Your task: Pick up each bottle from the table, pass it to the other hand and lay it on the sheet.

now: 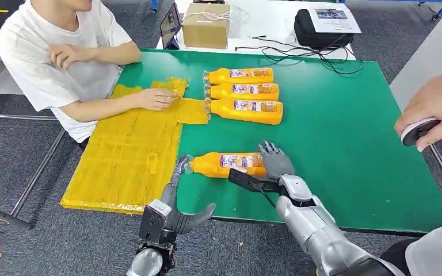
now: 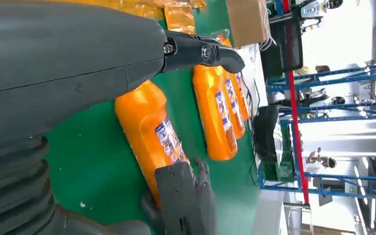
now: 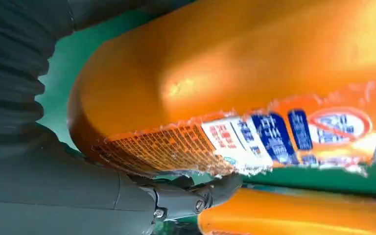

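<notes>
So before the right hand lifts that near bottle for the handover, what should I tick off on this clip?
1. Right hand on the near bottle: ok, fingers at its base end.
2. Grip fully closed: cannot tell; the right wrist view shows the thumb under the bottle.
3. Left hand free to receive: ok, it holds nothing.
4. Other three bottles out of the way: ok, lying in a row farther back.
5. Yellow sheet free: not ok, a person's hand rests on its far end.
</notes>
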Controlling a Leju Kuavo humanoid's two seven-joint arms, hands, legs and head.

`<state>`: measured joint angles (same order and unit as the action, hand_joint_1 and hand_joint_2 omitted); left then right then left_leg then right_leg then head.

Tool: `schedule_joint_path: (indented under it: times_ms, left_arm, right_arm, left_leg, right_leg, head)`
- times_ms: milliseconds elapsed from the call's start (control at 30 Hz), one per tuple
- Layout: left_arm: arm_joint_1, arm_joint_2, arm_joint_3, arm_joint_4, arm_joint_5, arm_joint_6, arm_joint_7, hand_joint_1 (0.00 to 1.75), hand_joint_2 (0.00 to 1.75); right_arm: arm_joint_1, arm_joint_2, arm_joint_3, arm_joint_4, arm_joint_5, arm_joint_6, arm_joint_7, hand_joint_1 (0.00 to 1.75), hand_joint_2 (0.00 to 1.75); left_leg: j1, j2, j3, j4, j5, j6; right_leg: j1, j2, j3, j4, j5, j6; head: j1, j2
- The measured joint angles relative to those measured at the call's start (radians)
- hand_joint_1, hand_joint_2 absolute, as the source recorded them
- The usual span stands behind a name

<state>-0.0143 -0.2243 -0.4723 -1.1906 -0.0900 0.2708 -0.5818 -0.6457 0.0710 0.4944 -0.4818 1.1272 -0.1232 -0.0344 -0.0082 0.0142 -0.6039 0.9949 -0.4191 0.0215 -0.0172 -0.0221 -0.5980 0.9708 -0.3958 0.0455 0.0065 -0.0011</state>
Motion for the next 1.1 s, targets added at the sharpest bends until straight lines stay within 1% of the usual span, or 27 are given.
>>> schedule_joint_path:
  times_ms: [133, 233, 367, 500, 667, 800, 900, 967, 1100]
  left_arm:
    - [-0.009, -0.003, -0.003, 0.012, 0.000, -0.010, -0.003, 0.00, 1.75]
    - [-0.012, -0.007, -0.004, 0.021, 0.003, -0.020, -0.006, 0.00, 1.75]
    - [-0.010, -0.008, -0.005, 0.029, 0.003, -0.026, -0.018, 0.00, 1.75]
    - [-0.007, -0.008, -0.008, 0.029, 0.005, -0.031, -0.026, 0.00, 1.75]
    - [0.001, -0.007, -0.007, 0.027, 0.044, -0.043, -0.023, 0.00, 1.75]
    - [0.029, -0.006, 0.008, 0.007, 0.265, -0.174, 0.078, 0.00, 1.75]
    - [0.046, -0.001, 0.025, -0.014, 0.342, -0.192, 0.101, 0.00, 1.75]
    - [0.053, 0.001, 0.033, -0.025, 0.355, -0.198, 0.106, 0.00, 1.75]
    - [0.066, 0.006, 0.040, -0.046, 0.362, -0.160, 0.081, 0.00, 1.75]
  right_arm:
    - [-0.032, -0.005, 0.016, 0.029, -0.006, 0.069, -0.006, 1.75, 1.75]
    - [-0.050, -0.008, 0.031, 0.046, -0.017, 0.091, -0.023, 1.75, 1.75]
    - [-0.042, -0.017, 0.032, 0.050, -0.067, 0.052, -0.080, 1.75, 1.75]
    - [-0.016, -0.021, 0.014, 0.050, -0.181, 0.013, -0.158, 1.75, 1.75]
    - [0.051, -0.018, -0.057, 0.027, -0.365, -0.024, -0.293, 1.75, 1.75]
    - [0.125, -0.002, -0.123, -0.021, -0.498, -0.062, -0.373, 1.75, 1.75]
    - [0.177, 0.016, -0.170, -0.064, -0.578, -0.076, -0.418, 1.75, 1.75]
    - [0.200, 0.026, -0.193, -0.088, -0.595, -0.078, -0.425, 1.75, 1.75]
    - [0.253, 0.049, -0.241, -0.155, -0.719, -0.094, -0.467, 1.75, 1.75]
  left_leg:
    - [0.000, 0.001, 0.004, 0.000, 0.000, 0.000]
    - [0.000, 0.001, 0.006, 0.000, 0.000, 0.000]
    - [0.000, 0.000, 0.006, 0.000, 0.000, 0.000]
    - [0.000, 0.001, 0.007, 0.000, -0.001, 0.000]
    - [0.000, 0.001, 0.007, 0.000, -0.001, 0.000]
    - [0.000, 0.001, 0.007, 0.000, -0.001, 0.000]
    - [0.000, 0.001, 0.006, 0.000, -0.001, 0.000]
    - [0.000, 0.000, 0.005, 0.000, -0.001, 0.000]
    - [0.000, 0.000, 0.004, 0.000, -0.001, -0.001]
  right_leg:
    - [0.000, 0.000, 0.003, 0.000, 0.000, 0.000]
    - [0.000, 0.000, 0.006, 0.000, 0.000, 0.000]
    - [0.000, 0.000, 0.006, 0.000, 0.000, 0.000]
    - [0.000, 0.001, 0.006, 0.000, 0.000, 0.000]
    - [0.000, 0.001, 0.007, 0.000, 0.000, 0.000]
    - [0.000, 0.001, 0.007, 0.000, 0.000, 0.000]
    - [0.000, 0.000, 0.006, 0.000, 0.000, 0.000]
    - [0.000, 0.000, 0.005, 0.000, 0.000, 0.000]
    - [0.000, 0.000, 0.005, 0.000, 0.000, 0.000]
  head:
    - [0.000, 0.000]
    - [0.000, 0.000]
    - [0.001, 0.000]
    - [0.000, 0.000]
    - [0.000, 0.000]
    - [0.000, 0.000]
    - [0.000, 0.000]
    - [0.000, 0.000]
    - [0.000, 0.000]
